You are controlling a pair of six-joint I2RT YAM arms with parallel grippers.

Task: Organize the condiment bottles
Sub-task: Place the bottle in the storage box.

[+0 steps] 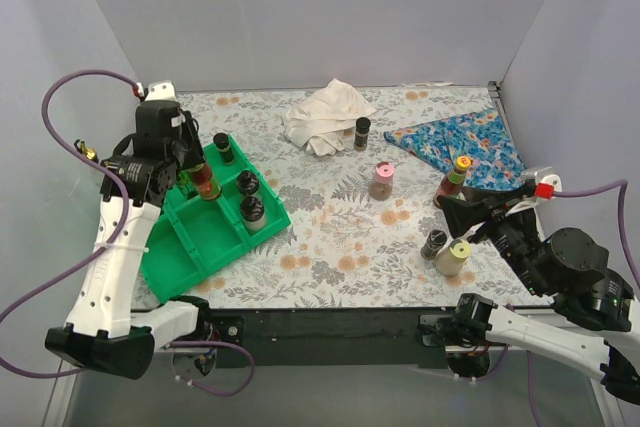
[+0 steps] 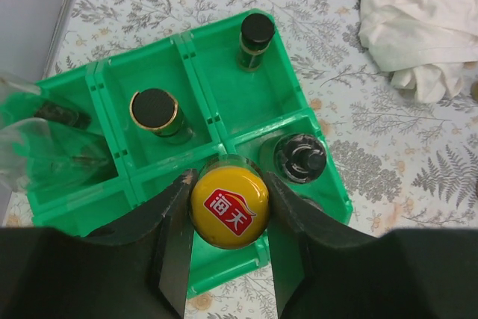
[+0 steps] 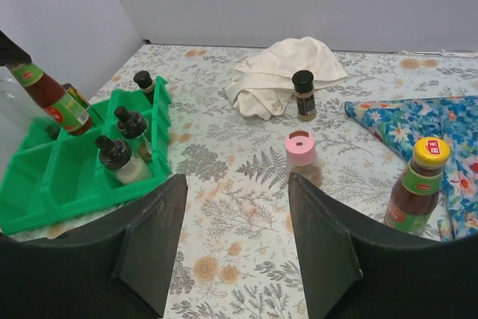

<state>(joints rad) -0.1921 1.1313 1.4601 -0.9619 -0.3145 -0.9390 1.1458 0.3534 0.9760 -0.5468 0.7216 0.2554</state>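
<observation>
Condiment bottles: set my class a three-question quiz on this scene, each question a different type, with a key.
1. True or false: the right gripper is gripping something.
2. The bottle held by the left gripper at the green tray has a cap that is: A pink, B yellow, C black.
3. Fill in: the black-capped jar outside the tray stands beside the white ____.
Key: 1 false, it is open and empty. 2 B. 3 cloth.

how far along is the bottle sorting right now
At least three bottles stand in the green tray. The left fingers grip a yellow-capped sauce bottle over it. Five bottles sit loose on the table, including the pink-capped jar. Right fingers open, empty.
</observation>
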